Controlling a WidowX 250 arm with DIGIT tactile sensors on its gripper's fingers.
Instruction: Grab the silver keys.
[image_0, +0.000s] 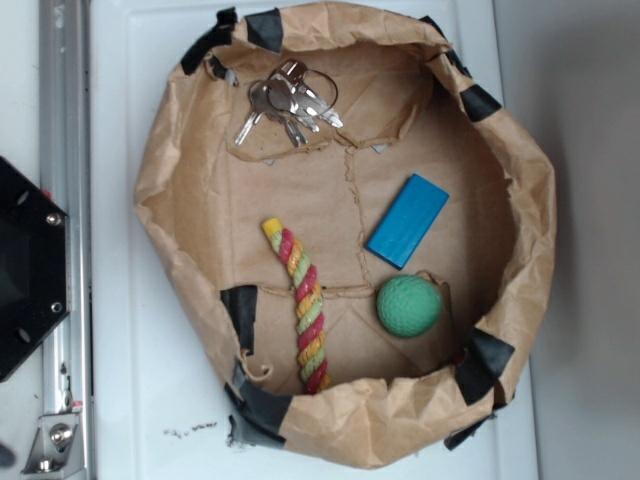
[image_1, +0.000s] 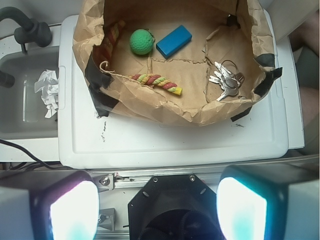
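Keys not yet reached, the whole grab is ahead of you
Your gripper hangs spread wide and empty, well back over the robot base; the silver keys lie untouched inside the brown paper nest, against its wall, well apart from the green ball and blue block

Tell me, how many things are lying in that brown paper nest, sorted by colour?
Silver: 1, the silver keys
Blue: 1, the blue block
Green: 1, the green ball
Multicoloured: 1, the twisted rope toy
Total: 4 things inside the paper bag
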